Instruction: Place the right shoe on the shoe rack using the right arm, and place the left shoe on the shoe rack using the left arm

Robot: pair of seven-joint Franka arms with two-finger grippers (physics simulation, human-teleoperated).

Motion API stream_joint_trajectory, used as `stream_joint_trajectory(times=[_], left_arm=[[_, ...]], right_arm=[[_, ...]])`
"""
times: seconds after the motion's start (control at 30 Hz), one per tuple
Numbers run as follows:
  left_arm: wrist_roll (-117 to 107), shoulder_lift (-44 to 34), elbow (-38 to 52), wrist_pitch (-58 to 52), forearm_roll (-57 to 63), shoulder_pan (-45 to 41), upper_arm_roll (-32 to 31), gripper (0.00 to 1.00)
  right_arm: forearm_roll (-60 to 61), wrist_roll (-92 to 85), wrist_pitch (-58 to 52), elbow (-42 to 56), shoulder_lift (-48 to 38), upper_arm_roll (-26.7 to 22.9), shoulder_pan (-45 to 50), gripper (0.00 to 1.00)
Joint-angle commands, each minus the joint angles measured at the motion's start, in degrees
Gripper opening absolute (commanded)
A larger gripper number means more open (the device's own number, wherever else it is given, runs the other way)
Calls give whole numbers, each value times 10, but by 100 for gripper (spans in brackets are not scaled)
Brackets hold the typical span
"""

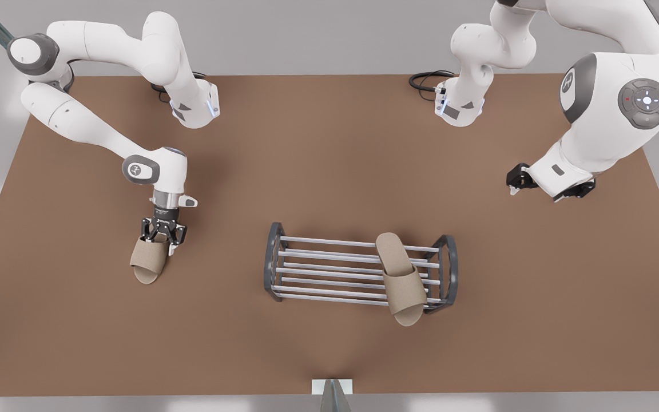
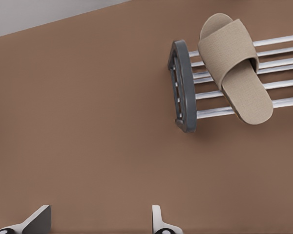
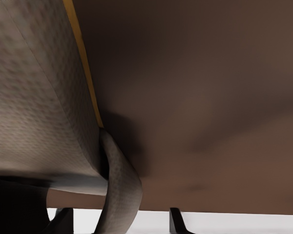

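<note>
The right shoe (image 1: 149, 260) (image 3: 34, 97), a beige woven slipper, lies on the brown table at the front view's left. My right gripper (image 1: 162, 240) (image 3: 119, 219) is down over its band end, fingers open and straddling the band's edge. The left shoe (image 1: 401, 274) (image 2: 237, 68) lies across the silver bars of the shoe rack (image 1: 318, 269) (image 2: 183, 85) near its end on the front view's right, one end overhanging the front bar. My left gripper (image 1: 538, 194) (image 2: 97, 222) hangs open and holds nothing, raised well to the right of the rack.
The brown table (image 1: 329, 355) has bare room all around the rack. The rack's bars to the left of the slipper are free. Both arm bases (image 1: 195, 106) stand at the table's far edge with black cables (image 1: 424, 80). A small grey post (image 1: 332, 392) sits at the near edge.
</note>
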Motion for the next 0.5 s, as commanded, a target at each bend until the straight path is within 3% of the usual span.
stream_joint_trajectory(times=[0.0, 0.2, 0.33, 0.47], left_arm=[[37, -1, 0, 0, 0, 0, 0, 100], [38, -1, 0, 0, 0, 0, 0, 100], [38, -1, 0, 0, 0, 0, 0, 100], [42, -1, 0, 0, -1, 0, 0, 100]], right_arm=[[-23, 0, -1, -1, 0, 2, 0, 78], [-23, 0, -1, -1, -1, 3, -2, 77], [-23, -1, -1, -3, -2, 5, -3, 69], [-23, -4, -1, -5, -3, 14, -4, 69]])
